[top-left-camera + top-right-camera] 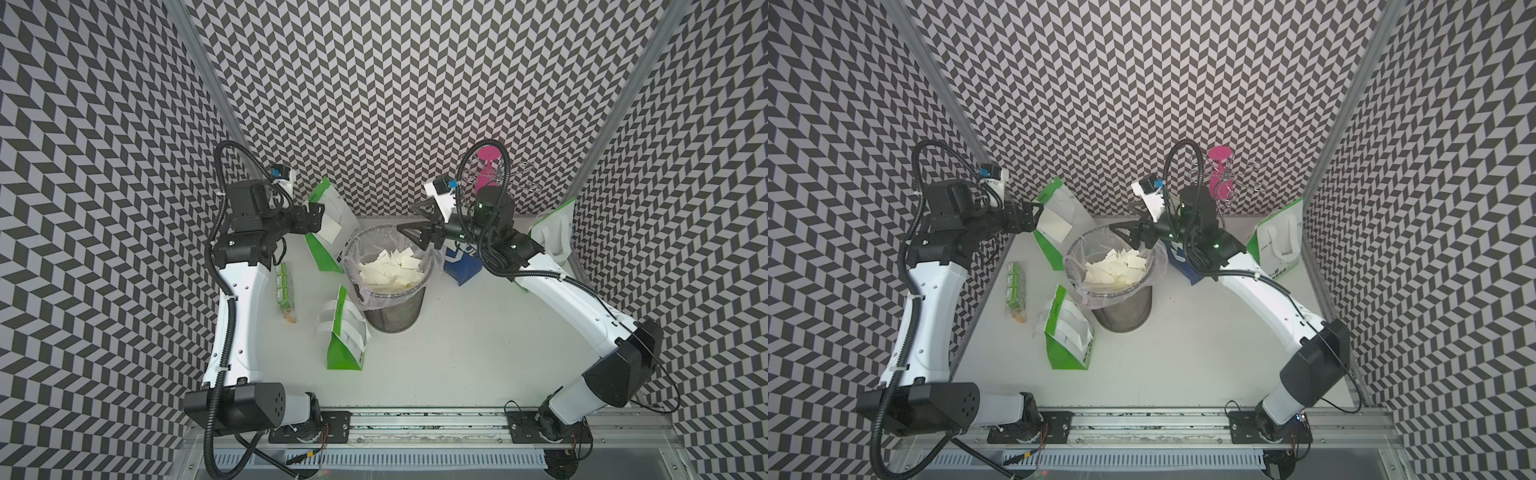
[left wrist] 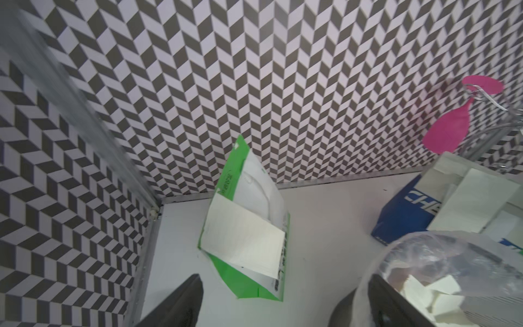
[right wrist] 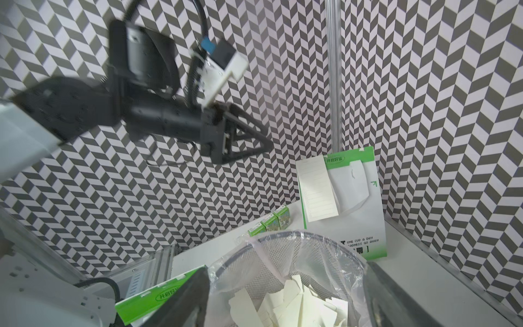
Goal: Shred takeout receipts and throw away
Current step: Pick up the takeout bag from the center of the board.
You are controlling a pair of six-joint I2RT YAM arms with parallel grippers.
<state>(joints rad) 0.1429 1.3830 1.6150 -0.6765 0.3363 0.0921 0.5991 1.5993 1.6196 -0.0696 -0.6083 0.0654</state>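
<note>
mesh bin [image 1: 395, 316] stood mid-table, clear liner inside. green-and-white bag [image 1: 322, 255] stood just behind-left of the bin. right gripper [image 3: 285, 267] hung over the bin's far rim, jaws apart, empty. left gripper [image 2: 283, 280] left of the bin, by that bag, jaws apart, empty. whole receipt [image 2: 243, 240] lay against the bag's face. torn receipt scraps [image 1: 390, 268] were piled inside the bin.

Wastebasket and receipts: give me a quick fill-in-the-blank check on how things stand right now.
The torn scraps lie ____ the mesh wastebasket.
The whole receipt beside the left gripper sits on a ____-and-white bag.
The right gripper hovers over the wastebasket, jaws ____.
Missing words: inside; green; open.
</note>
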